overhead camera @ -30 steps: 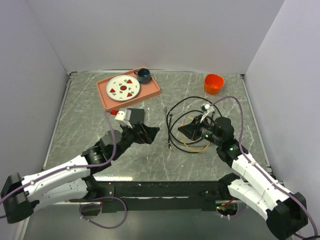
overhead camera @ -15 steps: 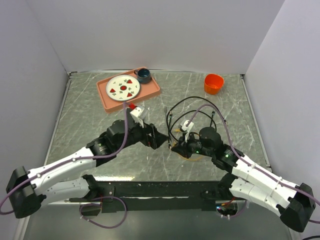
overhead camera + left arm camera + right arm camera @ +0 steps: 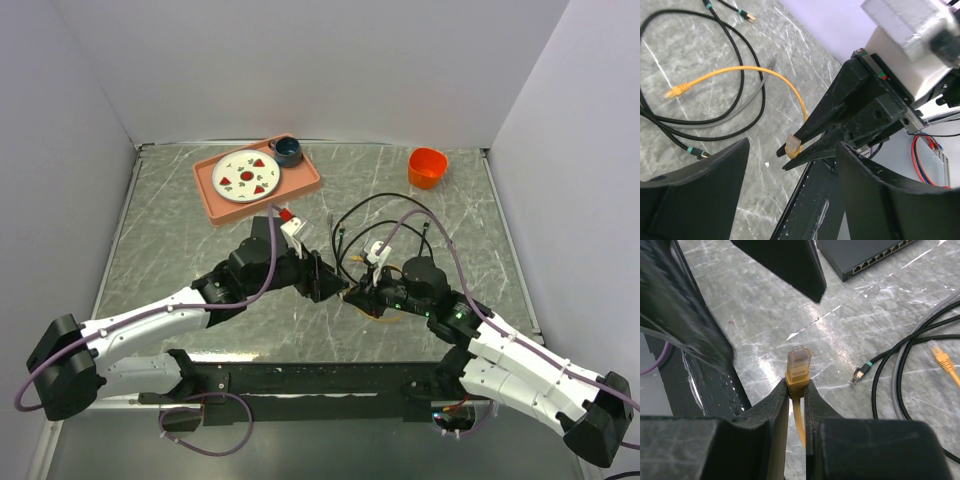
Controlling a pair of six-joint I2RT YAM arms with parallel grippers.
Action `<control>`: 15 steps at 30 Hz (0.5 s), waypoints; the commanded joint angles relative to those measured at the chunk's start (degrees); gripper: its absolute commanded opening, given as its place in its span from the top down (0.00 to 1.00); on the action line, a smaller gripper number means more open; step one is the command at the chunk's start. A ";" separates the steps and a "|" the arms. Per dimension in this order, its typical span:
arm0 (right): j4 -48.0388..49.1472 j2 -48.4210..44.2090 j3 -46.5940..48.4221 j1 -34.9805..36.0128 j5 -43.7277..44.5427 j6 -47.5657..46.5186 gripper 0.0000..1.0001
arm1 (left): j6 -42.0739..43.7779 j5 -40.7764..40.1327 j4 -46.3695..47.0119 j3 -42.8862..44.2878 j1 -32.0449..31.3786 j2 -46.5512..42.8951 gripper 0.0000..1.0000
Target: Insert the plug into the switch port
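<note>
My right gripper (image 3: 796, 385) is shut on the yellow plug (image 3: 799, 362), whose clear tip sticks out past the fingertips. Its yellow cable (image 3: 755, 70) loops back over the table. The switch (image 3: 865, 257), a flat black box with a row of ports facing me, lies beyond it at the upper right of the right wrist view. My left gripper (image 3: 792, 146) is open, and its two fingers frame the plug (image 3: 792, 146) held in the right gripper's tips. In the top view the left gripper (image 3: 322, 282) and right gripper (image 3: 352, 296) meet at mid-table. The switch is hidden there.
Black cables (image 3: 385, 215) coil on the marble table behind the right gripper, with loose connectors (image 3: 858, 374) nearby. A salmon tray (image 3: 310, 180) with a patterned plate (image 3: 246, 175) and a dark cup (image 3: 288, 151) sits at the back. An orange cup (image 3: 427, 167) stands at the back right.
The left arm has swung right toward the middle and its jaws have narrowed a little. The right gripper has carried the plug left to meet it.
</note>
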 commanded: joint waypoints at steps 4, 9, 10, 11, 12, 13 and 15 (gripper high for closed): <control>2.88 0.04 1.29 0.61 -0.11 0.53 1.00 | -2.45 3.24 6.39 0.45 -0.73 4.23 0.40; 3.50 0.48 1.12 0.78 -0.19 1.15 1.00 | -2.89 2.36 7.01 1.32 -1.96 6.52 0.52; 3.67 0.91 1.03 0.87 -0.37 1.41 1.00 | -2.97 2.27 7.09 1.76 -2.13 7.13 0.54; 3.59 1.09 1.03 0.87 -0.54 1.41 1.00 | -3.06 2.27 7.44 1.85 -2.57 7.49 0.57; 3.68 1.27 1.03 1.04 -0.81 1.41 1.00 | -2.98 2.36 7.62 1.94 -2.66 8.01 0.60; 3.85 1.44 0.94 0.96 -1.07 1.41 1.00 | -2.97 2.36 7.71 2.11 -2.84 8.19 0.59; 3.85 1.71 0.94 1.04 -1.95 1.33 1.00 | -2.71 1.75 7.89 2.20 -3.19 8.37 0.46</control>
